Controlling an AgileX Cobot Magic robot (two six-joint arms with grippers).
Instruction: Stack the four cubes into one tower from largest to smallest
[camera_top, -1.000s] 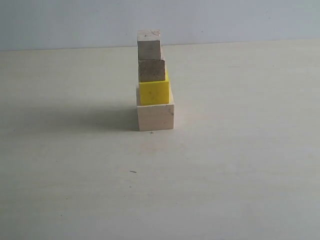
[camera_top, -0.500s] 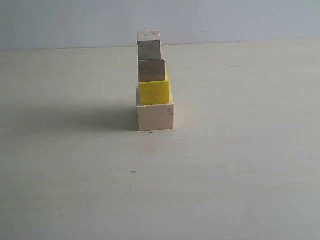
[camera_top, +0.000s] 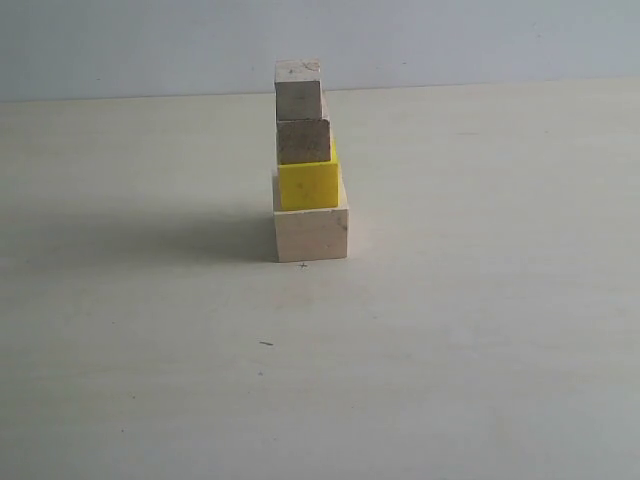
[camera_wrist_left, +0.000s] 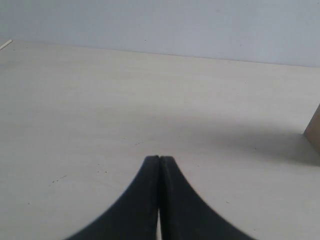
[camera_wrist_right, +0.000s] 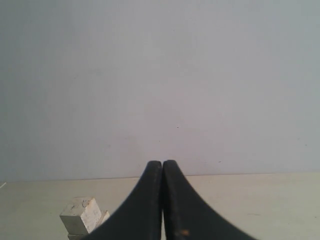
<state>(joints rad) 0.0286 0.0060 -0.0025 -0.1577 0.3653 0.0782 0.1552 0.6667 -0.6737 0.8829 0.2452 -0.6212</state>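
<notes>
The tower stands in the middle of the table in the exterior view. Its base is the large pale wooden cube (camera_top: 311, 233). On it sit the yellow cube (camera_top: 308, 184), the brownish wooden cube (camera_top: 303, 141) and the smallest pale cube (camera_top: 298, 89) on top. No arm shows in that view. My left gripper (camera_wrist_left: 159, 159) is shut with nothing in it; a brown cube edge (camera_wrist_left: 314, 132) shows far off to its side. Shut and empty too, my right gripper (camera_wrist_right: 162, 163) is raised, with the smallest pale cube (camera_wrist_right: 81, 214) low beside it.
The pale table (camera_top: 480, 330) runs back to a grey-blue wall (camera_top: 450, 40). The tower throws a shadow (camera_top: 150, 238) to its left. A small dark speck (camera_top: 266, 343) lies on the table in front of the tower.
</notes>
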